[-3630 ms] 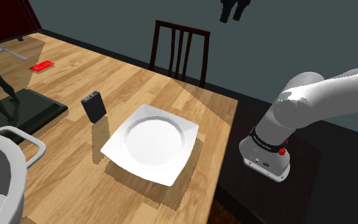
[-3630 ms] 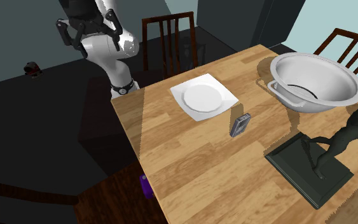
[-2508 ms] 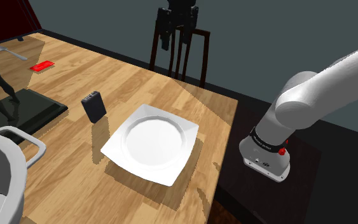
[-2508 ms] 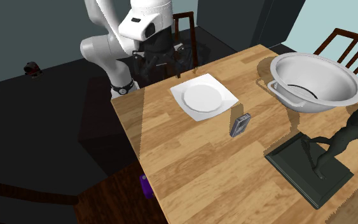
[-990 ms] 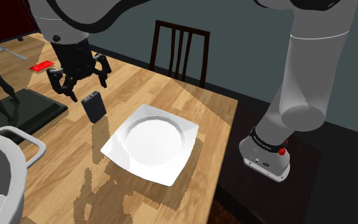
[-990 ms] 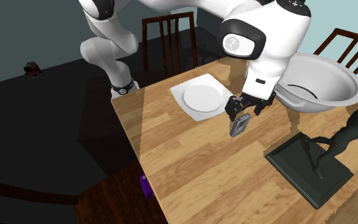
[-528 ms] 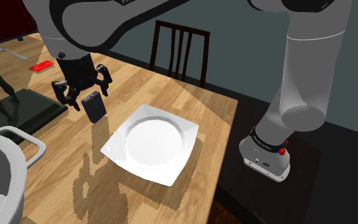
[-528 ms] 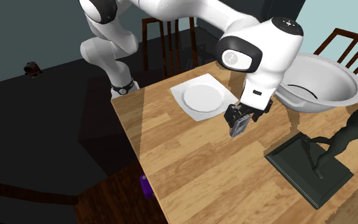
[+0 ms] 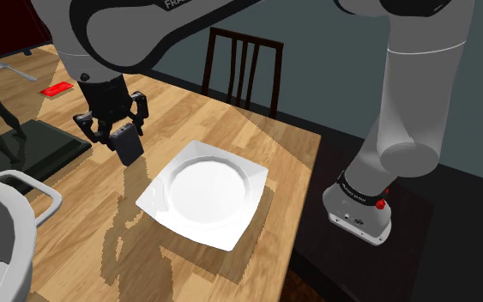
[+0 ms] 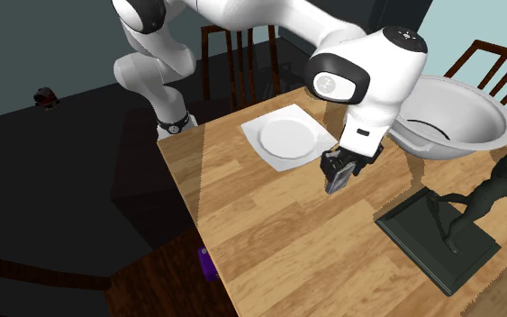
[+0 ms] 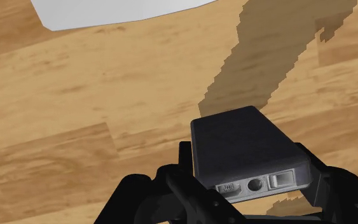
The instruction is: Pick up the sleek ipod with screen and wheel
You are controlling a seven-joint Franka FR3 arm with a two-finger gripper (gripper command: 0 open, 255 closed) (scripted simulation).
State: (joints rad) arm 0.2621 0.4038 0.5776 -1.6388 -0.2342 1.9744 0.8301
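Shoulder view shows the wooden table (image 9: pixel 231 111) with the white arm (image 9: pixel 419 77) arching over it. A square white plate (image 9: pixel 203 193) lies near the table's middle. Just beside the plate, on that view's left, the black gripper (image 9: pixel 119 135) clasps the dark ipod (image 9: pixel 129 147), pressing against both its sides. The ipod stands upright on the wood, its port end facing the wrist camera.

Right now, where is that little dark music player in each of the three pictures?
Shoulder view: the music player stands left of centre, up-left of the white plate.
Second exterior view: music player right of centre, below-right of the white plate.
Wrist view: music player close up, white plate's edge beyond.
Shared landmark: the white plate.
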